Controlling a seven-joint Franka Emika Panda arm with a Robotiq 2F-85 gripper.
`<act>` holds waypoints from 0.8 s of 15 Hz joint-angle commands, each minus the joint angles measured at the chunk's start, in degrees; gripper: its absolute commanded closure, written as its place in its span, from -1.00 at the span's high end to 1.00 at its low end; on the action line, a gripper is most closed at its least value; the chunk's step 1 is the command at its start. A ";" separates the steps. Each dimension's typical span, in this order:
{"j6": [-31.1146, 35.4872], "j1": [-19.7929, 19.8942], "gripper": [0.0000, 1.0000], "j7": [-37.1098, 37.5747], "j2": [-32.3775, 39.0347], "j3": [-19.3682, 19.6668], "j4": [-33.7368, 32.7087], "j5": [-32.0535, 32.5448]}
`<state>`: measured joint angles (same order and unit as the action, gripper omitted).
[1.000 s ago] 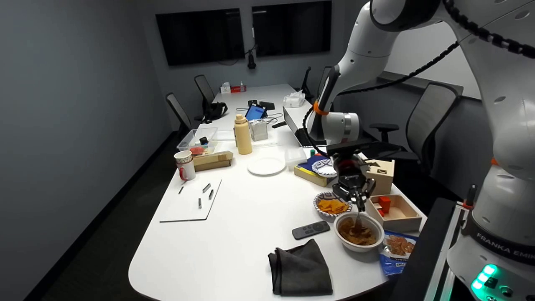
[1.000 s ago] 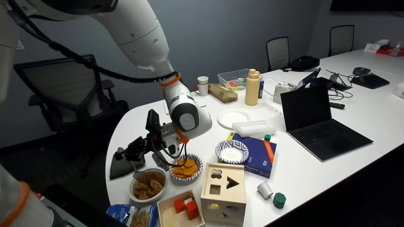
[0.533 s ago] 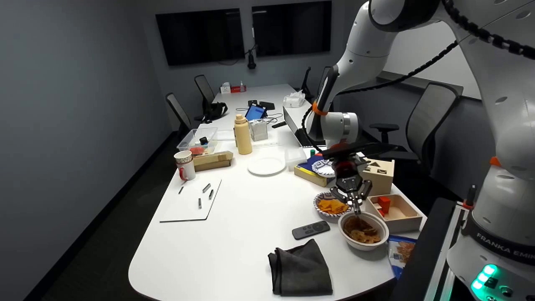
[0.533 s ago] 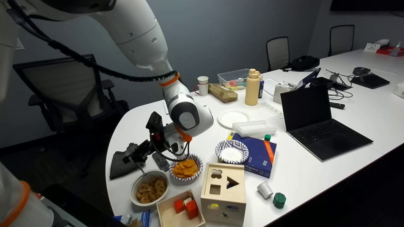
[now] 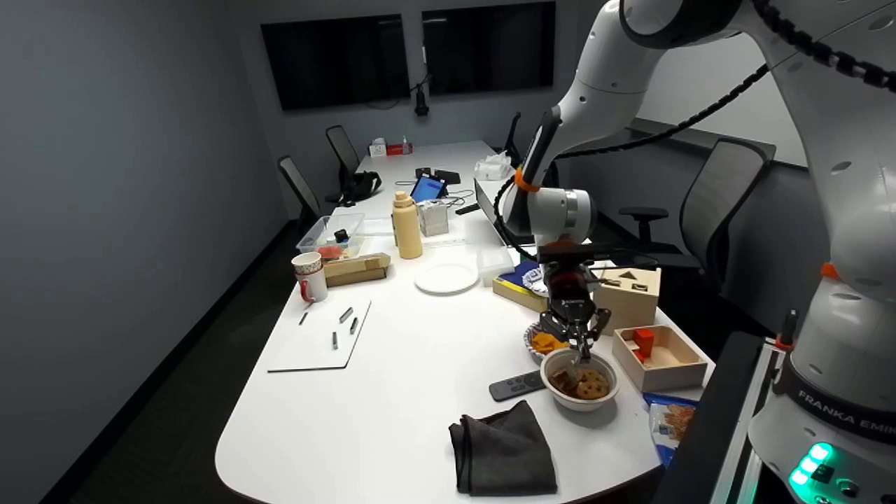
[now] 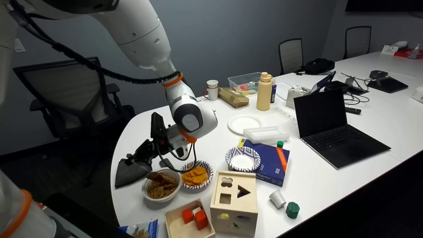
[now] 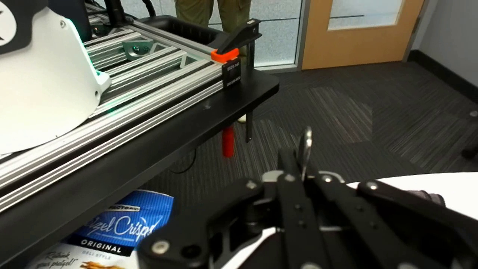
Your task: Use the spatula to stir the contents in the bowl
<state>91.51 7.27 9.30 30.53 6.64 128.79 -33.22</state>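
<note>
Just beneath the gripper point(image 5: 582, 349), the white bowl point(image 5: 579, 404) is set upright, and into its load of what look like pretzel crisps point(image 5: 592, 384) the spatula point(image 7: 308, 142) is dipped, its lower end blurred. The stirring is judged to be under way but unfinished: crisps are seen tilted up on the gripper's side of the bowl in an exterior view, and more turning, then removal of the spatula, is probably left. The spatula's metallic handle is clamped between nearly closed fingers point(image 7: 295, 198), its end jutting up in the wrist view. Beside the gripper, a patterned bowl point(image 6: 210, 172) of orange chips point(image 6: 195, 177) is found; farther off, the pretzel bag point(image 7: 119, 220) is seen.
</note>
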 commanded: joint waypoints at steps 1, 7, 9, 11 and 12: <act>-3.82 1.59 -0.98 -3.86 -0.03 -0.46 0.07 -1.42; -5.37 1.77 -0.98 1.36 1.48 2.06 0.45 -1.20; -5.01 1.41 -0.98 4.36 2.09 2.90 0.34 -1.36; -3.58 0.59 -0.98 8.07 2.11 3.61 0.35 -1.60; -3.14 0.31 -0.98 9.48 2.01 3.79 0.36 -1.67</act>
<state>87.09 8.67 13.87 32.01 9.30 129.17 -34.17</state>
